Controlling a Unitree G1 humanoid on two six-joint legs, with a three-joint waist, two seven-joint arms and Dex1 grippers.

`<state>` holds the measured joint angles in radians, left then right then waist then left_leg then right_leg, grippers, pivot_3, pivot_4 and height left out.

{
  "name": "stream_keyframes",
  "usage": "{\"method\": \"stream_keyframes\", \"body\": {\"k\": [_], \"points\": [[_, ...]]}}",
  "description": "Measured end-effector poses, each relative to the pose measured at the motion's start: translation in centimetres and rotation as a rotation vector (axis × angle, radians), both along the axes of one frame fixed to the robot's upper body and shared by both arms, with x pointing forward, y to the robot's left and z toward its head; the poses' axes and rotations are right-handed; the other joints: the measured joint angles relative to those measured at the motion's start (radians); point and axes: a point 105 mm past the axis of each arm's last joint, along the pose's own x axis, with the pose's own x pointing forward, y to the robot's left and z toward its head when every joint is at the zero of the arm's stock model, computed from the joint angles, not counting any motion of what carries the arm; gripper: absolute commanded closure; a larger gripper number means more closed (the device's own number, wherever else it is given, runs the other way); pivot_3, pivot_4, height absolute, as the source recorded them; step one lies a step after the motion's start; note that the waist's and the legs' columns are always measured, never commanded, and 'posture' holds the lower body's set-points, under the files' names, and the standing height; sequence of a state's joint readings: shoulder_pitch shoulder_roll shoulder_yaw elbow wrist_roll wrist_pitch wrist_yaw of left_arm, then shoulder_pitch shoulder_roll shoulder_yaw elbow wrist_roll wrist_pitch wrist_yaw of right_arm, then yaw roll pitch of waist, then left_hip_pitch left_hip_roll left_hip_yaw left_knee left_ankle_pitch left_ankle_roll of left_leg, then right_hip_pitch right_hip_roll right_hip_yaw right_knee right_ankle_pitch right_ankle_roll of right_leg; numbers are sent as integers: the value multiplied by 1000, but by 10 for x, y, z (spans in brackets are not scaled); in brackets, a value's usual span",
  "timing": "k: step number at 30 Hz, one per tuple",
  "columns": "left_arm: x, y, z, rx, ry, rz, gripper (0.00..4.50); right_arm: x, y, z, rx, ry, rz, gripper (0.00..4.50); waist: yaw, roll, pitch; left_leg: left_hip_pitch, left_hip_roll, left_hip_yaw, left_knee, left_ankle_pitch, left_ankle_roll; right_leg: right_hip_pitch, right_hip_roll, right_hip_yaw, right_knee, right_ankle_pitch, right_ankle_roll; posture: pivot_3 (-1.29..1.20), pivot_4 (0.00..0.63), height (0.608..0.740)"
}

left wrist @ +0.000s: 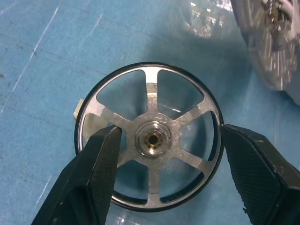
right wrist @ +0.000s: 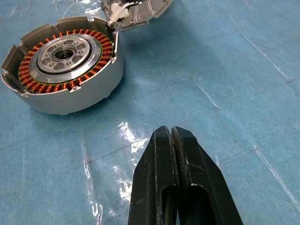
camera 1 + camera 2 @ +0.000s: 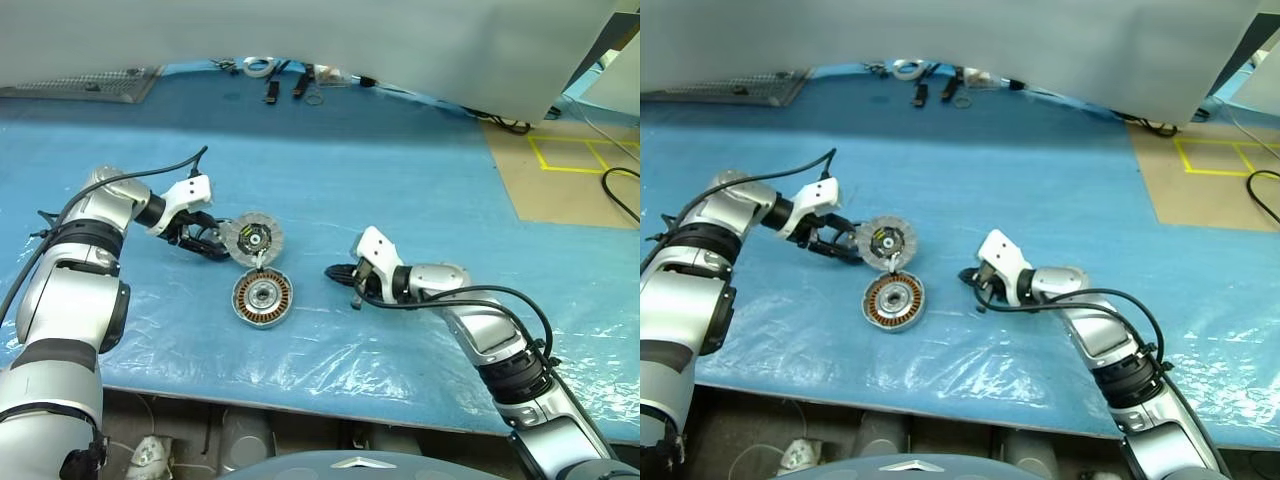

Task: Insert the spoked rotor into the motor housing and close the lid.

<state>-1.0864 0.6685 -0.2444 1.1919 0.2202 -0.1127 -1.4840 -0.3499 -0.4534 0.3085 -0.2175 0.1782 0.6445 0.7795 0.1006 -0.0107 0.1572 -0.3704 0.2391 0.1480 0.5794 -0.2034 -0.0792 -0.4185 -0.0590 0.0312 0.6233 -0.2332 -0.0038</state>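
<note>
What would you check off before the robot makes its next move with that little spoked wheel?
1. Spoked rotor between the left end effector fingers: ok, one finger at each side of the rim.
2. Firm grip on the rotor: cannot tell.
3. Motor housing open, copper windings showing: ok.
4. Lid off the housing opening: ok, it sits beside it, joined by a wire.
5. Right end effector shut and apart from the housing: ok.
6. Rotor over the housing: not ok.
</note>
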Motion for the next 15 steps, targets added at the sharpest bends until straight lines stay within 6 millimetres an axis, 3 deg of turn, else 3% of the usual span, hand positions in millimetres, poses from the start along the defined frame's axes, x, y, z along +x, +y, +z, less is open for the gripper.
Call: {"method": "stream_keyframes", "body": {"k": [15], "points": [[4, -1, -9, 17, -27, 30, 961, -3, 1, 3, -3, -2, 5, 4500, 0, 0, 0, 1, 0, 0, 0, 0, 0, 0, 0, 0, 0, 0, 0, 0, 150, 740]]}}
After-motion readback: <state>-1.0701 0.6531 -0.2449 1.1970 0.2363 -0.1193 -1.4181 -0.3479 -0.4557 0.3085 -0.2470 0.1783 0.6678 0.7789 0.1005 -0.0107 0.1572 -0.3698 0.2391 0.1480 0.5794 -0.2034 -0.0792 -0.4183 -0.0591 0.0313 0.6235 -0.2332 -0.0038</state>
